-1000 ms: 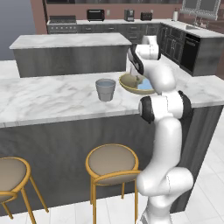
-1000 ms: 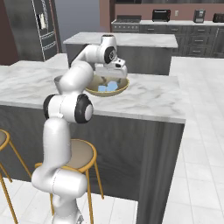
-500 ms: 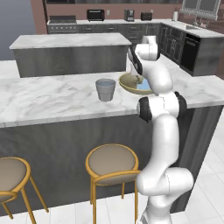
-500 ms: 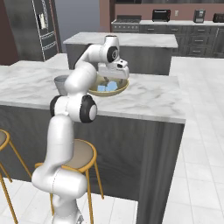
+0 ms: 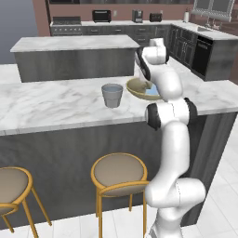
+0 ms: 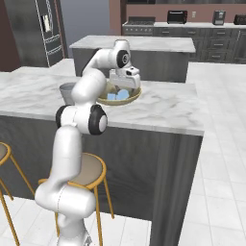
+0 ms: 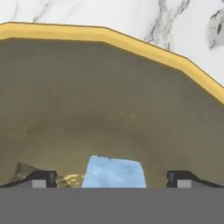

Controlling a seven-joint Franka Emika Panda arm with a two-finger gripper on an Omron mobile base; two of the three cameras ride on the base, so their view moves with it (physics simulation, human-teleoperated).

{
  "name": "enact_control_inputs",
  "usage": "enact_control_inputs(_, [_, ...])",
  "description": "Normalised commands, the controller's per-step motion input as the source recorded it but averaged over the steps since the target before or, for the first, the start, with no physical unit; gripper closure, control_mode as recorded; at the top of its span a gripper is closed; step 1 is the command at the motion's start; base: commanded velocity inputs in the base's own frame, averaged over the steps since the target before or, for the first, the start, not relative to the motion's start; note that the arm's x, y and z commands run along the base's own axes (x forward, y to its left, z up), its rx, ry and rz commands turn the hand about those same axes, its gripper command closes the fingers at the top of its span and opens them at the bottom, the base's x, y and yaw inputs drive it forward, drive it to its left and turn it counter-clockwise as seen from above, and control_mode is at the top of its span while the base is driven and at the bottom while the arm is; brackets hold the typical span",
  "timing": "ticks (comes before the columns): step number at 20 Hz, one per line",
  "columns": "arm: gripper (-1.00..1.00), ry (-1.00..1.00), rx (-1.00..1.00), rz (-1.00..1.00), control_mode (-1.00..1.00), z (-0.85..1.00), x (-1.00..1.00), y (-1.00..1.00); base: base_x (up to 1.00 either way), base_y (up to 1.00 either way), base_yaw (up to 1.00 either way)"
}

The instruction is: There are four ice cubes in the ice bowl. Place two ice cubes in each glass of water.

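Ice cubes (image 6: 120, 95) lie pale blue inside the ice bowl (image 5: 135, 89) on the marble counter (image 5: 51, 102) as the task's first pick looms. Going left to right in the left base view: a grey glass of water (image 5: 112, 95) stands just beside the bowl, then the bowl, with the white arm bent down over it. The end effector (image 7: 112, 177) hangs inside the bowl, fingers wide apart and holding nothing. In the hand view one cube (image 7: 113, 172) sits directly between the fingertips (image 7: 40, 177), just ahead of them; closing on it looks the likely next move.
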Motion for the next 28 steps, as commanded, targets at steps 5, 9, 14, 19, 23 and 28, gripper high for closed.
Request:
enact_control_inputs(5, [-1.00,0.11,-0.05,-0.26,-1.00,-0.31,0.03,0.00,0.00,0.00,0.00])
enact_control_inputs(9, [-1.00,0.15,-0.04,-0.25,-1.00,-0.39,-0.01,0.00,0.00,0.00,0.00])
enact_control_inputs(14, [-1.00,0.17,-0.01,-0.25,-1.00,-0.48,-0.44,-0.04,0.00,0.00,0.00])
enact_control_inputs(19, [-1.00,0.14,-0.03,-0.26,-1.00,-0.57,-0.24,0.00,0.00,0.00,0.00])
enact_control_inputs(23, [1.00,0.11,0.00,-0.25,-1.00,-0.39,-0.31,0.00,0.00,0.00,0.00])
enact_control_inputs(28, [1.00,0.01,-0.03,-0.19,-1.00,-0.35,-0.04,0.00,0.00,0.00,0.00])
